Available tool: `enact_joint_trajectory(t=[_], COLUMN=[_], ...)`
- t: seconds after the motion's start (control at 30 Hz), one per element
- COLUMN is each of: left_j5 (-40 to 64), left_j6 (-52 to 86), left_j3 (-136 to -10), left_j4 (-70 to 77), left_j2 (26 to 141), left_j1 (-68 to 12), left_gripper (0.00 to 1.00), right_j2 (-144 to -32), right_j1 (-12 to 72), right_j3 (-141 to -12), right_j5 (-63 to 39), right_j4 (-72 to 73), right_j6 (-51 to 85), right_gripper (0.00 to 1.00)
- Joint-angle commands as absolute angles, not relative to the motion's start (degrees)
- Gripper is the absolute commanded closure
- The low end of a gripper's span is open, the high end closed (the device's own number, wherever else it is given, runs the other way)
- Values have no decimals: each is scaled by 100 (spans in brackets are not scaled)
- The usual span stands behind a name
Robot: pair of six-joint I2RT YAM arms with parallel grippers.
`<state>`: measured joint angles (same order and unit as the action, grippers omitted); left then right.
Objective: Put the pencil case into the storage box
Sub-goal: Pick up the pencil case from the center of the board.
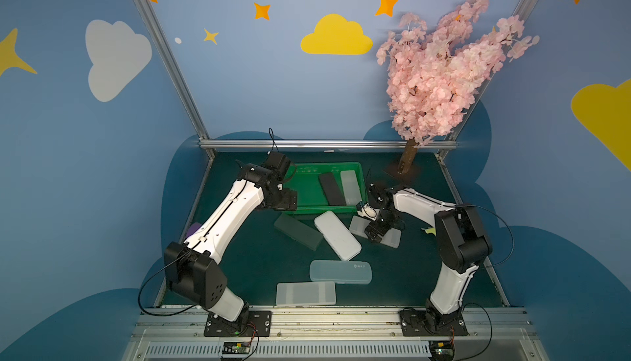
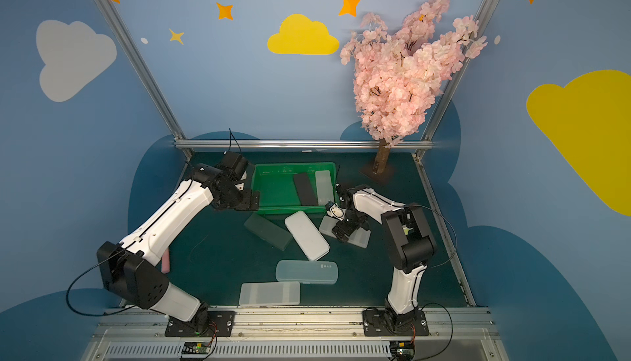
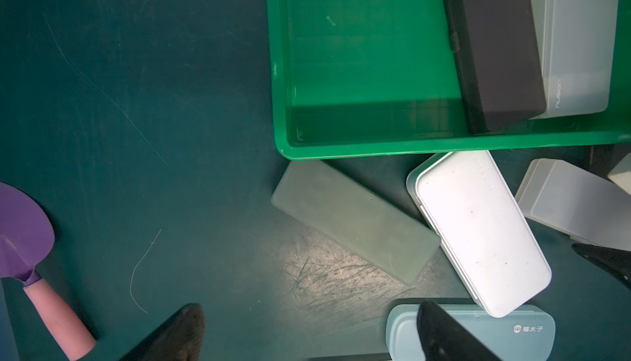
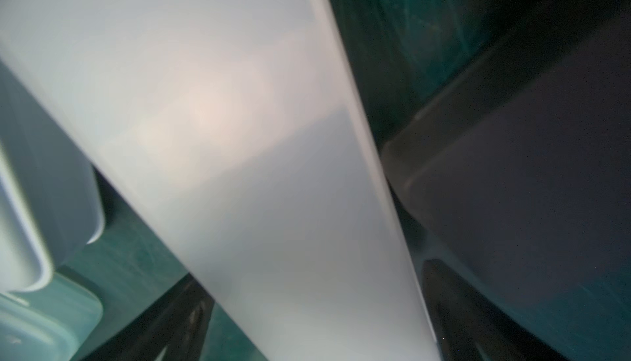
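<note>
Case [image 4: 239,137] is being straddled by right gripper [image 1: 375,234], jaws apart, left gripper's [image 3: 309,309] too. Judged light, stiff, slick; long sides are being favoured for the pinch.

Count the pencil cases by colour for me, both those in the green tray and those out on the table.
Black cases: 2
White case: 1
Grey-green case: 1
Pale blue case: 1
Frosted clear cases: 3
Total: 8
</note>
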<state>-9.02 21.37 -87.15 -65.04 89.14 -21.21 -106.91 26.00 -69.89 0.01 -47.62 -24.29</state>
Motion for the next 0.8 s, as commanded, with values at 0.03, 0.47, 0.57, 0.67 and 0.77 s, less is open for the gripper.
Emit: enact_joint_trajectory(t=[0.03, 0.47, 0.57, 0.67, 0.77], left_j5=[-896, -868, -870, -893, -905], left_j6=[2076, 1962, 1953, 1956, 1977], left_j3=[-8708, -8676, -8652, -8609, -8529], left_j4=[-6508, -6473, -6478, -6482, -6459], left_j2=[8863, 8842, 8796, 8732, 8632], left_j1=[-2080, -2069, -2040, -1994, -1910], left_gripper=[0, 1, 1, 1, 1], right_j2=[-10655, -10291, -9934, -9490, -9059], right_j1=[2697, 2957, 3001, 3042, 3109], right_j3=[-6823, -6697, -6725, -6889, -7223], right_j5=[-139, 158, 267, 324, 291], right_j4=[-4771, -4843, -5015, -5462, -6059], right_j6=[-2095, -1026, -805, -608, -400], right_gripper=[2, 31, 35, 37, 39])
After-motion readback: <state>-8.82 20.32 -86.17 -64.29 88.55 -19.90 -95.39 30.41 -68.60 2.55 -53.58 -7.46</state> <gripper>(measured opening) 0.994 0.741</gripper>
